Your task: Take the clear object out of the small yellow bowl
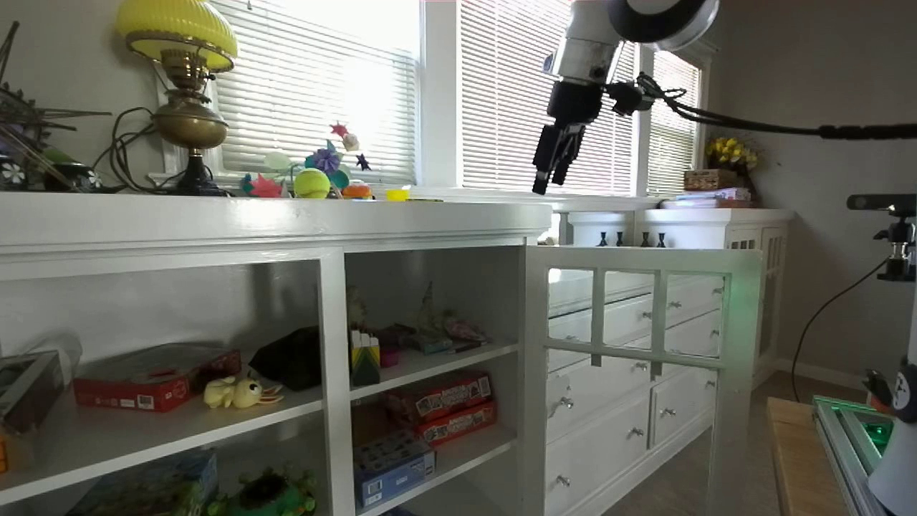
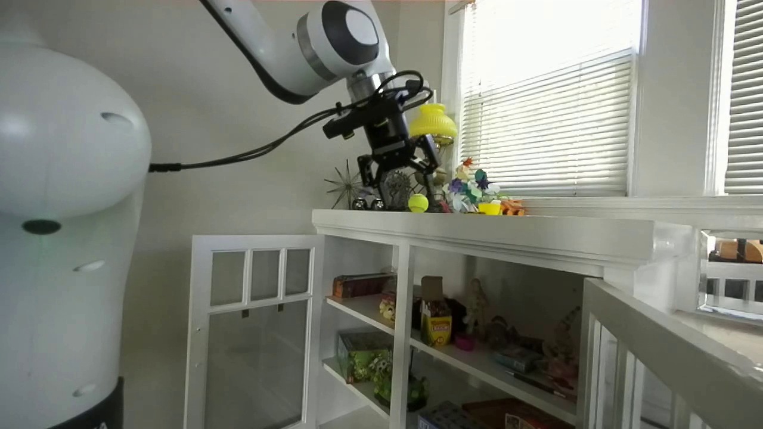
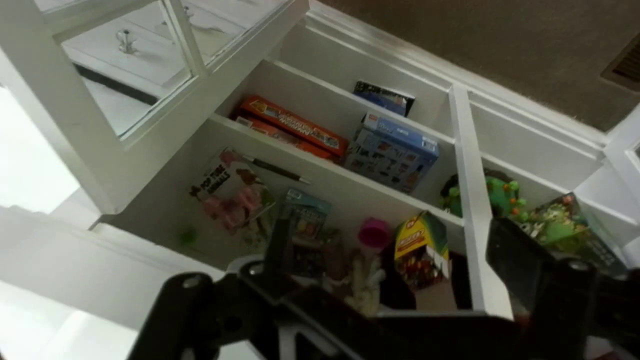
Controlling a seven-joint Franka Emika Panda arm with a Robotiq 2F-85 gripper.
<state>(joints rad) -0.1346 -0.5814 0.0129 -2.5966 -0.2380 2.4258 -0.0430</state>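
Note:
The small yellow bowl point(image 1: 396, 194) sits on top of the white cabinet, and it also shows in an exterior view point(image 2: 489, 208). What lies inside it is too small to make out; the clear object cannot be told apart. My gripper point(image 1: 549, 175) hangs in the air, tilted downward, to the right of the bowl in that view. In an exterior view the gripper point(image 2: 406, 195) appears left of the bowl. In the wrist view the gripper point(image 3: 390, 230) is open, its fingers wide apart with nothing between them. The bowl is out of the wrist view.
The white cabinet top point(image 1: 272, 218) also holds a brass lamp point(image 1: 190, 125) with a yellow shade, a tennis ball point(image 1: 311, 183), an orange item point(image 1: 357, 190) and colourful flowers point(image 1: 326, 159). An open cabinet door point(image 1: 741, 315) juts out below the gripper. Shelves hold boxes and toys.

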